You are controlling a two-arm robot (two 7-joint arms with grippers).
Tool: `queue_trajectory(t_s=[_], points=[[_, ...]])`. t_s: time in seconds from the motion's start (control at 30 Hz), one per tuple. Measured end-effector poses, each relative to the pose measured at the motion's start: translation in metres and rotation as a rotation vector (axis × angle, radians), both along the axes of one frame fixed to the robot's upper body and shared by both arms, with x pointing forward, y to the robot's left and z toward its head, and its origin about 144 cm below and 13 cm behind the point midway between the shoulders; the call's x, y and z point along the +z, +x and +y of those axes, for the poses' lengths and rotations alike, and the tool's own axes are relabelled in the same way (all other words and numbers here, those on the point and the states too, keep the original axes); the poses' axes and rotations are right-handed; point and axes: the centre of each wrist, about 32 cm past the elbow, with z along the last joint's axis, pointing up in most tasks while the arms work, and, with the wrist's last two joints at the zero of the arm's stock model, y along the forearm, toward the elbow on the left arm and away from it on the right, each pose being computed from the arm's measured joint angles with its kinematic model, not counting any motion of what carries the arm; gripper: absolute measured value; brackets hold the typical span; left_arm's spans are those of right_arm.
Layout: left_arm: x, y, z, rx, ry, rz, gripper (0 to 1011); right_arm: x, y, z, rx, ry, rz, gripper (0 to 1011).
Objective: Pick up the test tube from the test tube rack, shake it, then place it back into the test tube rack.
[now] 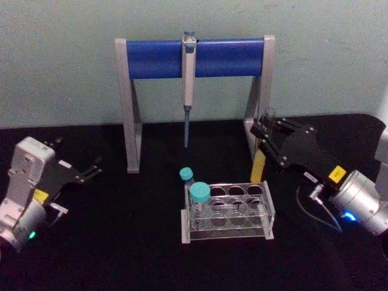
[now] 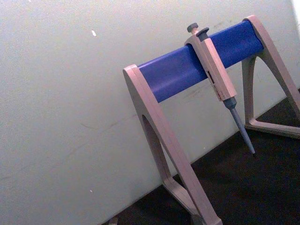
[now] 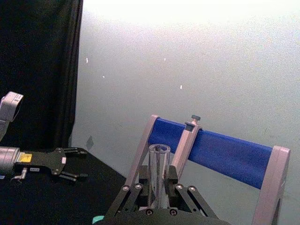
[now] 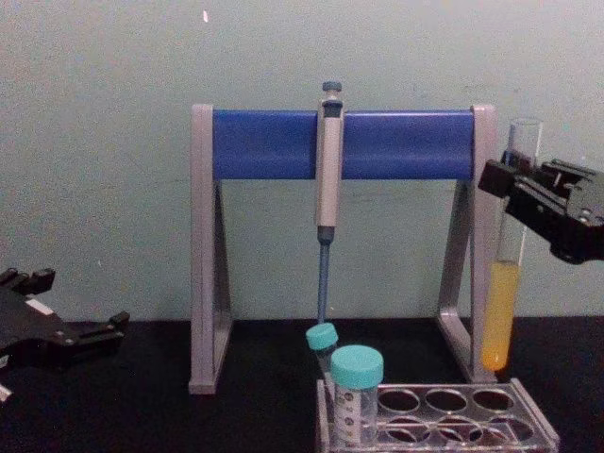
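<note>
While left tool (image 1: 96, 168) rests open, right tool (image 1: 265, 132) clamps upright clear test tube (image 4: 504, 247), yellow-orange liquid (image 4: 497, 316) below.

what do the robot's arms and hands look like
Both hands are black, with thin linkage fingers. The left hand has a yellow label and a boxy silver-grey wrist with a green light. The right hand has a yellow sticker, a round silver wrist with a blue light, and a thin grey cable.

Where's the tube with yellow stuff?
In the chest view the test tube hangs upright in the right gripper, over the right end of the test tube rack.
</note>
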Motion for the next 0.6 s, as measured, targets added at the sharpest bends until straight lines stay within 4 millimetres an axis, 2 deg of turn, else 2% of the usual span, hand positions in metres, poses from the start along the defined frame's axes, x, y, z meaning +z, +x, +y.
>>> queue_trajectory(t_s=[0.6], points=[[0.0, 0.0, 0.0, 0.0, 0.0, 0.0, 1001, -0.0021, 0.0036, 0.0066, 0.015, 0.016, 0.009, 237]])
